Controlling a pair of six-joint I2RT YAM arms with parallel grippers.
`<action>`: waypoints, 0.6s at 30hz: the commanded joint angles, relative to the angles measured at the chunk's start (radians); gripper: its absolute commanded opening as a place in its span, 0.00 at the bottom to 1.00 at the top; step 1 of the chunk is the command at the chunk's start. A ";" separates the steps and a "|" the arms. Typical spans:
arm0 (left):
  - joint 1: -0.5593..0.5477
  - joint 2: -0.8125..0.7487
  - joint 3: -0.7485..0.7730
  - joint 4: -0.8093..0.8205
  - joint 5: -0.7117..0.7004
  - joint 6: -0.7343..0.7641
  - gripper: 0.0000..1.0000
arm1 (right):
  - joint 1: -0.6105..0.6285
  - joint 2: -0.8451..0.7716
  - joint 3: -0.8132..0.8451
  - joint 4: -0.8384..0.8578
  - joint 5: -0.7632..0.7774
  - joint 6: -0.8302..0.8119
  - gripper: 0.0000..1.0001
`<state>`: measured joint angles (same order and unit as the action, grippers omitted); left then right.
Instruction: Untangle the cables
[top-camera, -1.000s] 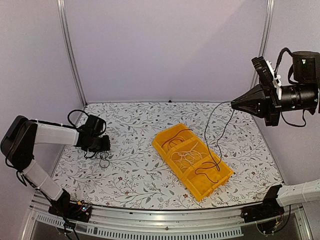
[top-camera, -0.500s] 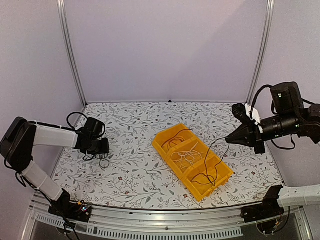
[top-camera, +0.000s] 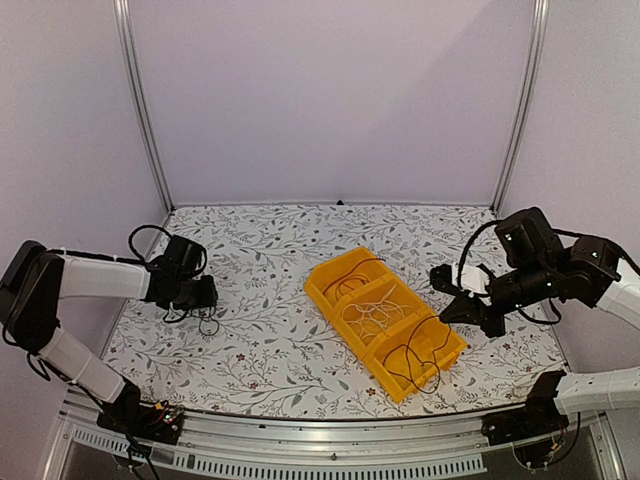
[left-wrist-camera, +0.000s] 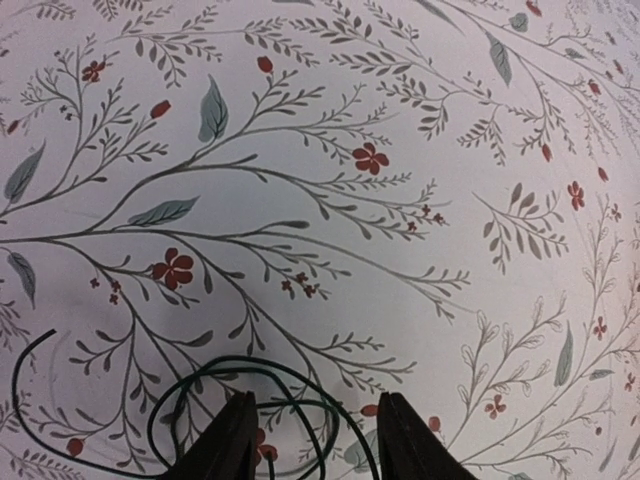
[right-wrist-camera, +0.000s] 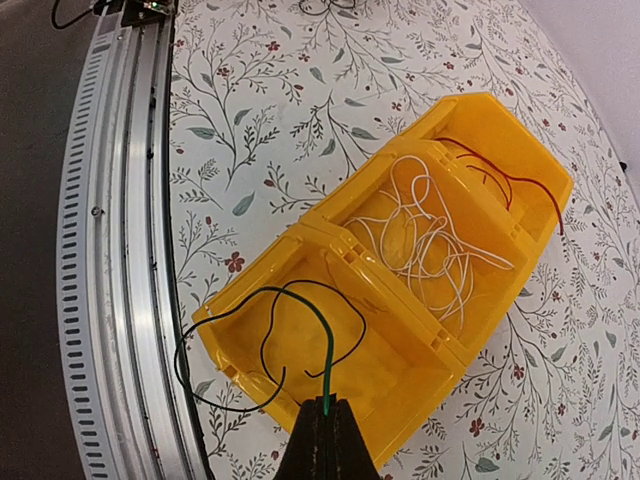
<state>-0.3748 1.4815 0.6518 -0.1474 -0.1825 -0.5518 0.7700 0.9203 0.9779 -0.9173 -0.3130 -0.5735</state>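
Right tool (right-wrist-camera: 325, 408) pinched on dark cable (right-wrist-camera: 329, 365) trailing into yellow bin (right-wrist-camera: 395, 330); left tool (left-wrist-camera: 315, 405) spread over coiled cable (left-wrist-camera: 255, 364) on counter (left-wrist-camera: 400, 150).

Bright yellow on a flowered cloth!
The bin (right-wrist-camera: 430, 380) is solid yellow. From overhead, a reddish-brown cable (top-camera: 350, 268) lies at its 11 o'clock end, a white cable (right-wrist-camera: 430, 235) mid-bin, and a black cable (top-camera: 410, 350), greenish at one end, at 5 o'clock. The tablecloth (left-wrist-camera: 300, 150) is white with grey branches, teal leaves and red blossoms, and a dark green cable (left-wrist-camera: 260, 364) lies on it.
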 joint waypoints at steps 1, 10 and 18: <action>0.011 -0.037 -0.030 0.023 0.020 -0.007 0.40 | -0.008 0.046 -0.038 0.090 0.086 0.003 0.00; 0.011 -0.048 -0.058 0.043 0.027 0.000 0.39 | -0.011 0.168 0.095 0.095 0.041 -0.005 0.00; 0.012 -0.024 -0.073 0.088 0.029 0.000 0.39 | -0.010 0.191 0.149 0.048 0.066 -0.058 0.00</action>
<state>-0.3748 1.4532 0.5915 -0.1070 -0.1623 -0.5514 0.7647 1.1007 1.1309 -0.8440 -0.2634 -0.5964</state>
